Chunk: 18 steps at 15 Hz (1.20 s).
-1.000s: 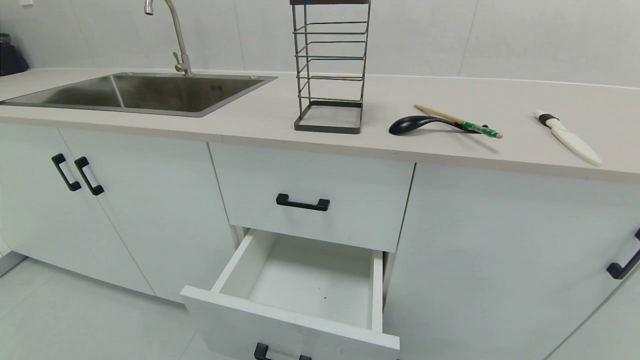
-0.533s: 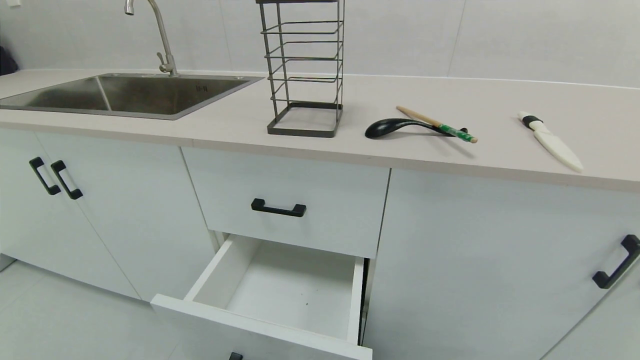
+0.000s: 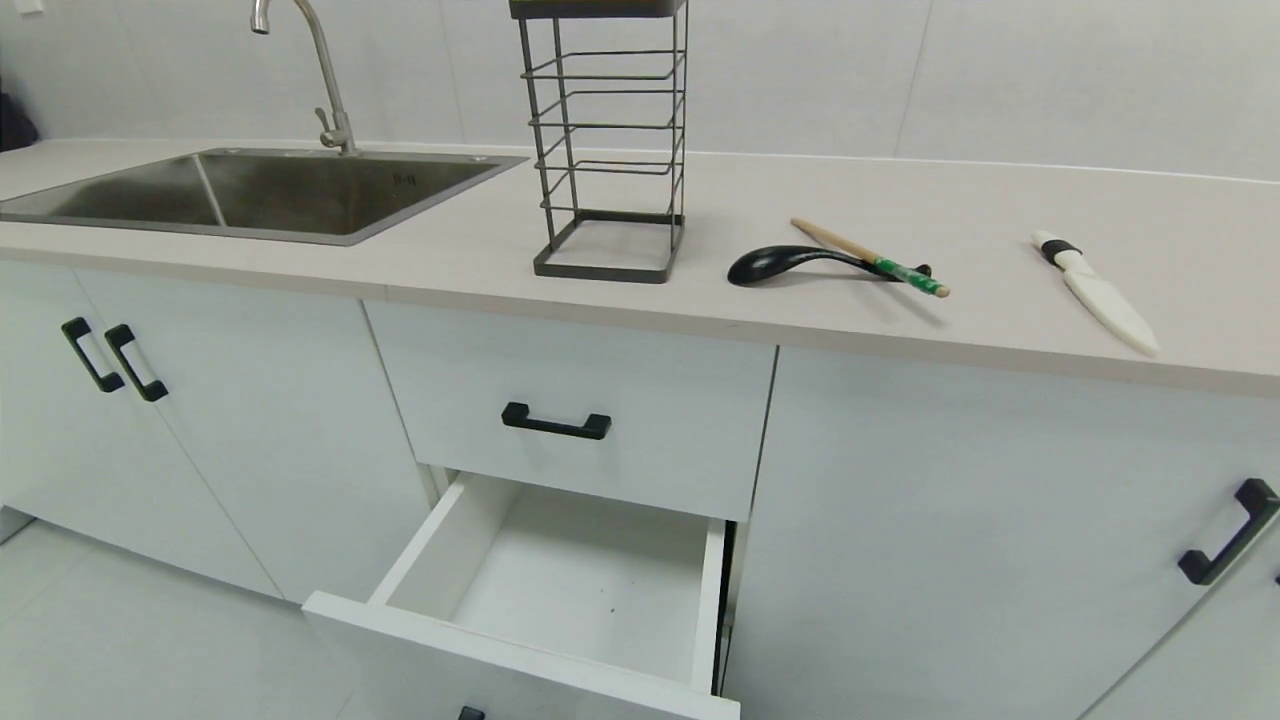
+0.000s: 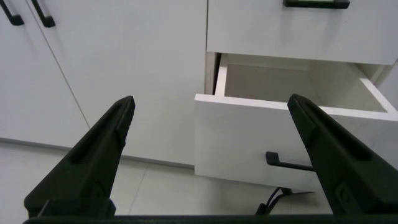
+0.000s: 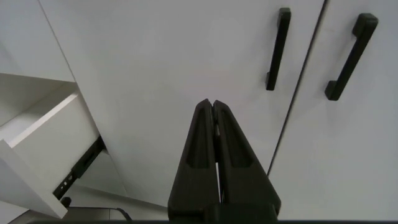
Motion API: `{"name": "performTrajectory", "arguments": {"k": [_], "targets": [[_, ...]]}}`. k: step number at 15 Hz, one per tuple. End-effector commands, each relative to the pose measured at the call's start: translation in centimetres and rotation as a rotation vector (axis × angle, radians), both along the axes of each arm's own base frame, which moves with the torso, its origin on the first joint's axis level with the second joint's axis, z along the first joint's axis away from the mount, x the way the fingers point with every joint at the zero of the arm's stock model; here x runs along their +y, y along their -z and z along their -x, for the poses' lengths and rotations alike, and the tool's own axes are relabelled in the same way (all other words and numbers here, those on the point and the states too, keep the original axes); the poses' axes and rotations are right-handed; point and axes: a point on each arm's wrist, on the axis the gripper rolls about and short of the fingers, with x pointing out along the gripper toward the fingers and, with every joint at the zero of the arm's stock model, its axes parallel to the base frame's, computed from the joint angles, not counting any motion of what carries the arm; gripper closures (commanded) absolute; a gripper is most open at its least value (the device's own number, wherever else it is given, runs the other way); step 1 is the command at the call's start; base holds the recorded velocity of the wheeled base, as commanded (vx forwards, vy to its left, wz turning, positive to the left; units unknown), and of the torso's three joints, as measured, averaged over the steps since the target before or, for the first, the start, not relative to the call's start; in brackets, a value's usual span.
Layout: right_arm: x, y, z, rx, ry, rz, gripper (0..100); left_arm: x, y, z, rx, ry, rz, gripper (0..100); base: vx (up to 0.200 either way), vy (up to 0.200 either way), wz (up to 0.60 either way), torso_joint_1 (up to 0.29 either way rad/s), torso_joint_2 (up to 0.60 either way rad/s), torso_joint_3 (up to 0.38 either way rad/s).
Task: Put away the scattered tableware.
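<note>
On the beige countertop lie a black spoon, a wooden chopstick with a green tip crossing the spoon's handle, and a white knife with a black band farther right. A tall wire rack stands left of them. Below the rack, the lower drawer is pulled out and holds nothing. My left gripper is open, low down in front of that drawer. My right gripper is shut on nothing, facing the white cabinet doors.
A steel sink with a tap is set in the counter's left part. The upper drawer is closed. Cabinet doors with black handles flank the drawers; more handles show in the right wrist view.
The whole head view has shifted, so the camera has moved right and tilted; counter items keep their places. The drawer stays pulled out.
</note>
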Motion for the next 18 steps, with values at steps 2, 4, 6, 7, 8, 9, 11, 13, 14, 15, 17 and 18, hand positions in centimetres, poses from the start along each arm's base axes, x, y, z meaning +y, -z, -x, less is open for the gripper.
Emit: {"name": "performTrajectory", "arguments": {"k": [2, 4, 6, 7, 8, 9, 11, 13, 14, 15, 17, 18], "targets": [[0.0, 0.0, -0.01, 0.001, -0.001, 0.0, 100, 0.02, 0.01, -0.02, 0.003, -0.011, 0.002, 0, 0.0, 0.0, 0.0, 0.227, -0.03, -0.129], [0.0, 0.0, -0.01, 0.001, -0.001, 0.0, 100, 0.02, 0.01, -0.02, 0.003, -0.013, 0.004, 0, 0.0, 0.0, 0.0, 0.256, -0.3, -0.2], [0.0, 0.0, -0.01, 0.001, -0.001, 0.0, 100, 0.02, 0.01, -0.01, 0.002, -0.011, 0.004, 0, 0.0, 0.0, 0.0, 0.21, -0.71, -0.237], [0.0, 0.02, -0.01, 0.003, -0.001, 0.0, 100, 0.02, 0.01, -0.02, 0.003, -0.011, 0.004, 0, 0.0, 0.0, 0.0, 0.183, -0.64, -0.178], [0.0, 0.0, -0.01, 0.001, -0.001, 0.0, 100, 0.02, 0.01, -0.02, 0.003, -0.013, 0.004, 0, 0.0, 0.0, 0.0, 0.227, -0.55, -0.212], [0.0, 0.0, -0.01, 0.001, -0.001, 0.0, 100, 0.02, 0.01, -0.01, 0.002, -0.013, 0.004, 0, 0.0, 0.0, 0.0, 0.251, -0.51, -0.212], [0.0, 0.02, -0.01, 0.003, -0.001, 0.0, 100, 0.02, 0.01, -0.01, 0.002, -0.013, 0.005, 0, 0.0, 0.0, 0.0, 0.224, -0.48, -0.222], [0.0, 0.0, -0.01, 0.001, -0.001, 0.0, 100, 0.03, 0.01, -0.02, 0.004, -0.013, 0.008, 0, 0.0, 0.0, 0.0, 0.071, -0.48, -0.222], [0.0, 0.02, -0.01, 0.003, -0.001, 0.0, 100, 0.02, 0.01, -0.02, 0.004, -0.014, 0.008, 0, 0.0, 0.0, 0.0, 0.183, -0.49, -0.217], [0.0, 0.0, -0.01, 0.001, -0.001, 0.0, 100, 0.02, 0.01, -0.02, 0.004, -0.014, 0.008, 0, 0.0, 0.0, 0.0, 0.364, -0.5, -0.217], [0.0, 0.0, -0.01, 0.001, -0.001, 0.0, 100, 0.02, 0.01, -0.01, 0.002, -0.014, 0.008, 0, 0.0, 0.0, 0.0, 0.413, -0.48, -0.241], [0.0, 0.0, -0.01, 0.001, -0.001, 0.0, 100, 0.02, 0.01, -0.02, 0.004, -0.014, 0.008, 0, 0.0, 0.0, 0.0, 0.315, -0.49, -0.232]]}}
